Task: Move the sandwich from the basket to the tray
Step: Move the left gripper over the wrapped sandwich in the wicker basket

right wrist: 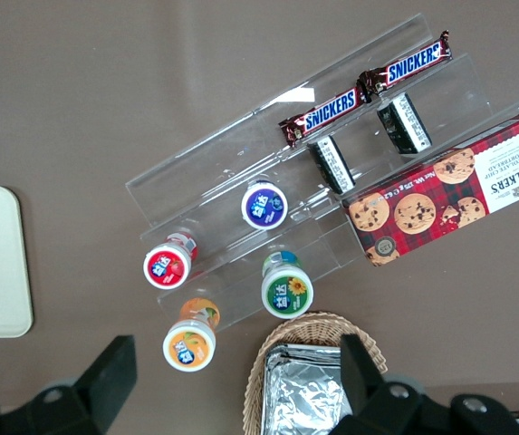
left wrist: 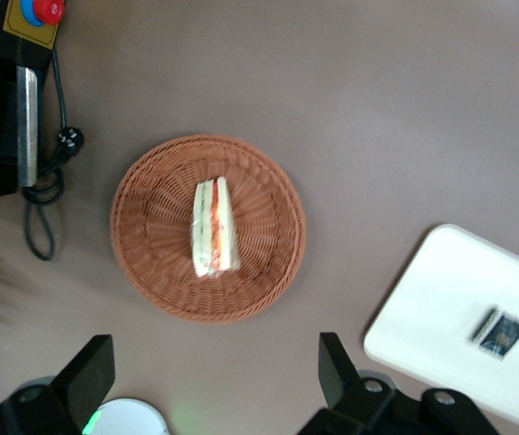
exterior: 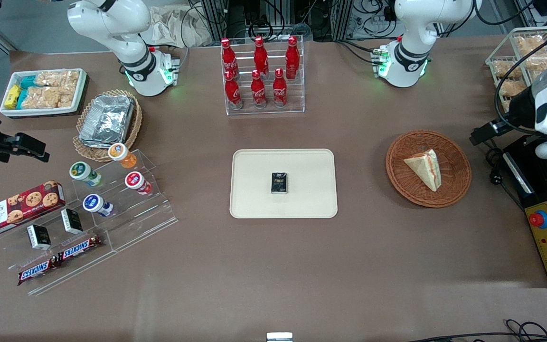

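- Hanging high over the working arm's end of the table, my gripper (left wrist: 214, 372) has its jaws spread wide, nothing between them, well above the basket (left wrist: 150, 272).
- In my wrist camera the two dark fingers (left wrist: 336, 367) frame bare brown tabletop, and the sandwich (left wrist: 214, 227) lies in the middle of the basket, cut edge up, red and green filling showing.
- In the front view the basket (exterior: 454, 183) sits at centre right of the frame, the sandwich (exterior: 425, 167) resting in it as a pale wedge.
- The tray (exterior: 254, 190) lies in the middle of that frame, well apart from the basket, with a small dark packet (exterior: 279, 183) on it.
- The table (exterior: 302, 266) is a matt brown surface; its lower middle in the front view is mostly bare.
- At upper centre a clear rack holds red cola bottles (exterior: 259, 71).
- Toward the parked arm's end, at the left of the frame, I see a scalloped basket with foil containers (exterior: 107, 118), a white bin of snacks (exterior: 43, 90), a clear stepped stand with small cups (exterior: 126, 183), a cookie box (exterior: 17, 209) and chocolate bars (exterior: 60, 259).
- At the right edge sit a yellow control box with a red button (exterior: 546, 237) and a wire rack of packaged snacks (exterior: 515, 61).
- Along the top edge, above the table, cables and metal frames crowd the room.
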You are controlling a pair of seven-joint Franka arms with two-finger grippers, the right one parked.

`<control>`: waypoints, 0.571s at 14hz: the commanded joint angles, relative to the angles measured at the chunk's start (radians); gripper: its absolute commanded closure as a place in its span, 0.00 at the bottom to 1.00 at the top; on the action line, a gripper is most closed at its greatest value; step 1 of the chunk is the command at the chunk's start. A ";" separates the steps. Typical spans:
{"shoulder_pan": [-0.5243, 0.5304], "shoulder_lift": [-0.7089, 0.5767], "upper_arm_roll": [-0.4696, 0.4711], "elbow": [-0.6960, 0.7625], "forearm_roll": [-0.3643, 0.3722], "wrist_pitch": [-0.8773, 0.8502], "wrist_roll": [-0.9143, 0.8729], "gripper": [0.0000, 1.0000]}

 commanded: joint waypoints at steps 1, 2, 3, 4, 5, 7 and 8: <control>0.002 -0.096 -0.007 -0.205 0.016 0.142 -0.085 0.00; 0.002 -0.104 -0.007 -0.259 0.016 0.180 -0.127 0.00; 0.002 -0.113 -0.007 -0.314 0.019 0.235 -0.171 0.00; 0.002 -0.129 -0.007 -0.379 0.019 0.299 -0.211 0.00; 0.002 -0.132 -0.007 -0.434 0.019 0.356 -0.242 0.00; 0.002 -0.121 -0.010 -0.483 0.019 0.413 -0.273 0.00; 0.004 -0.116 -0.011 -0.502 0.019 0.429 -0.276 0.00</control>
